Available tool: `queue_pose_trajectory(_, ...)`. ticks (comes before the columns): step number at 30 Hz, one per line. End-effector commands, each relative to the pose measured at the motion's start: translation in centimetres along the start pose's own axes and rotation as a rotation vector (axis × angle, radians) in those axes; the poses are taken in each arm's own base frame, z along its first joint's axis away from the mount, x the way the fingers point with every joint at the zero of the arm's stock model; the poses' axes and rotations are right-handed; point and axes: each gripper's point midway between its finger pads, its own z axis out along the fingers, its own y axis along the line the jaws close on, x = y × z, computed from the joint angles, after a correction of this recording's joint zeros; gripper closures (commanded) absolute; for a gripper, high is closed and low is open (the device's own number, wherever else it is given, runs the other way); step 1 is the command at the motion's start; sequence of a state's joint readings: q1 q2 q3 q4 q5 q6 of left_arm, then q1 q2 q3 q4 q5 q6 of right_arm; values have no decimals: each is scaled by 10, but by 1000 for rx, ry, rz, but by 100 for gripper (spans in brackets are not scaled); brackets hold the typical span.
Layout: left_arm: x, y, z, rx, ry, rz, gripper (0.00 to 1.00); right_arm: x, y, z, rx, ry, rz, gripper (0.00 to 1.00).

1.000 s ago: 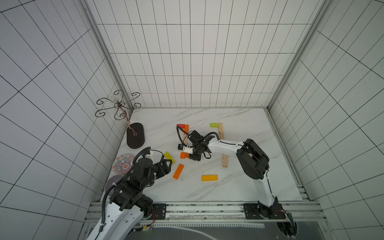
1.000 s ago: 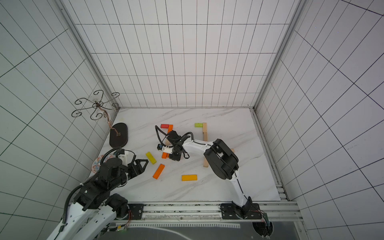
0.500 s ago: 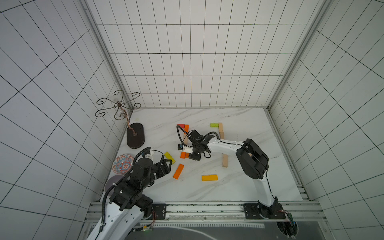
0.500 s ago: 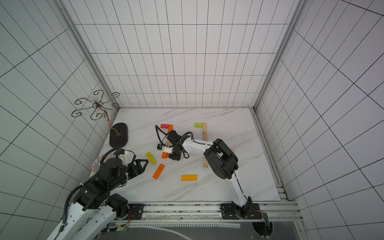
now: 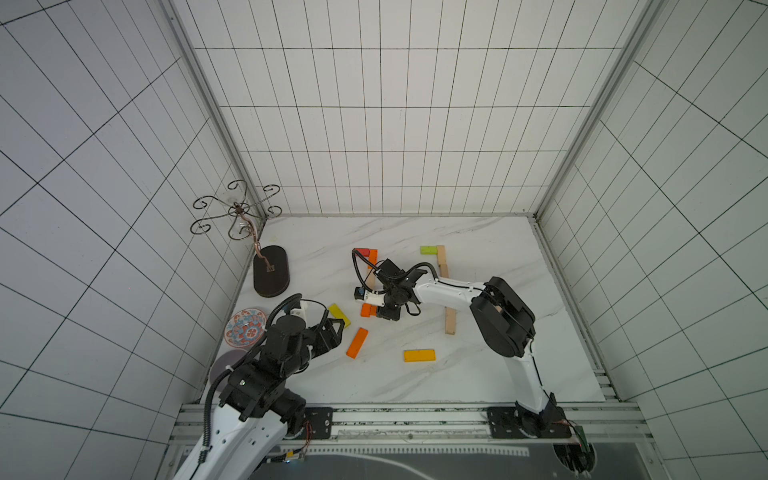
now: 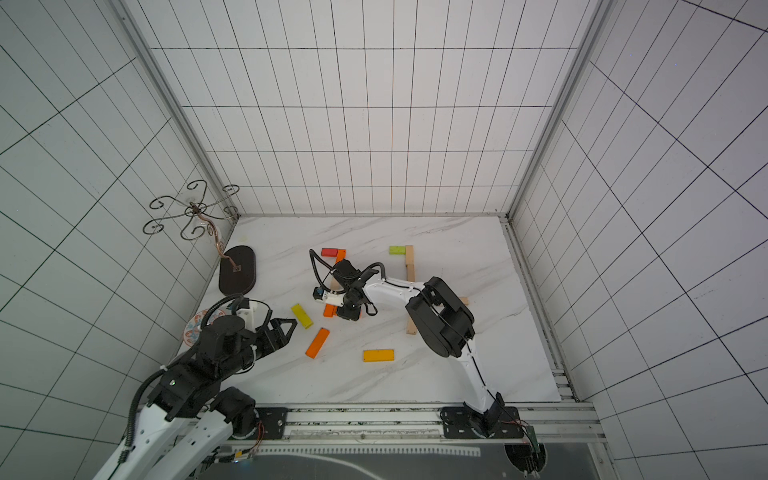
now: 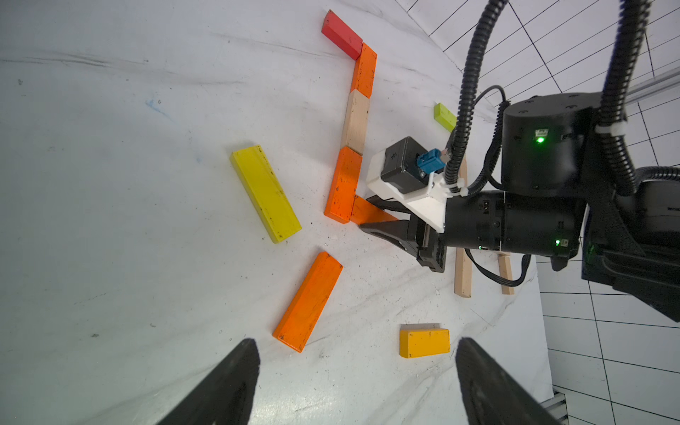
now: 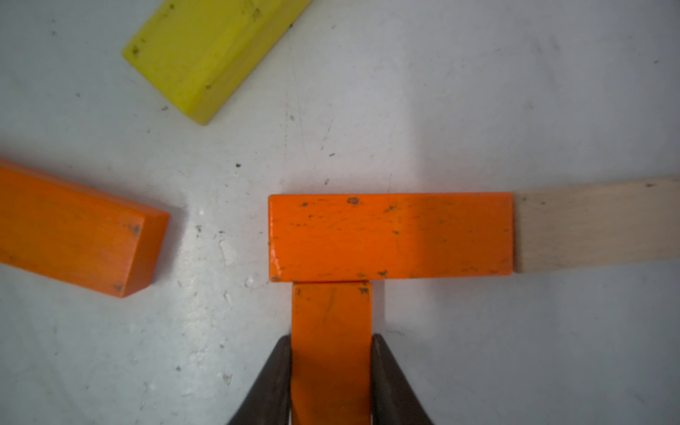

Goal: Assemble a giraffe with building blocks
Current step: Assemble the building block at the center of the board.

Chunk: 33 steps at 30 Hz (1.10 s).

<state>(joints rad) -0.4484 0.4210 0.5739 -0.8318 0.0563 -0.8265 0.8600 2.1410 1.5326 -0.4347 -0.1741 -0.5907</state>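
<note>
My right gripper [image 8: 331, 342] is shut on a short orange block [image 8: 331, 316]. That block's end butts against the side of another orange block [image 8: 390, 235], which lies end to end with a pale wood block [image 8: 596, 224]. In both top views this line runs back to a red block [image 5: 362, 252]. My left gripper [image 7: 357, 342] hangs open and empty at the near left, short of a loose orange block [image 7: 309, 300] and an amber block [image 7: 424, 342]. A yellow block [image 5: 340, 315] lies between the two grippers.
A lime green block [image 5: 428, 249] and pale wood bars [image 5: 450, 324] lie right of the right gripper. A dark oval stand base [image 5: 271, 276] with a wire stand [image 5: 237, 208], a patterned plate [image 5: 245, 332] and a grey disc [image 5: 226, 365] line the left wall.
</note>
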Motion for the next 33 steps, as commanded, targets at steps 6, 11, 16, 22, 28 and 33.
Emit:
queue_pose_trajectory(6, -6, -3, -2, 8, -26, 4, 16, -5, -2, 4, -22, 17, -7, 65)
queue_pose_trajectory(11, -6, -3, -2, 10, -25, 6, 16, -4, -4, 3, -7, 24, -7, 59)
queue_pose_trajectory(16, -6, -3, -2, 10, -26, 6, 16, -5, -6, -1, 1, 18, -5, 53)
queue_pose_trajectory(22, -6, -4, -2, 10, -24, 4, 16, -14, -9, -13, 13, -11, -2, 43)
queue_pose_trajectory(28, -6, -2, -6, 9, -32, -2, 16, -28, -15, -40, 48, -55, -4, 36)
queue_pose_trajectory(33, -7, -5, -11, 21, -31, -10, 14, -39, -11, -73, 63, -106, 9, 33)
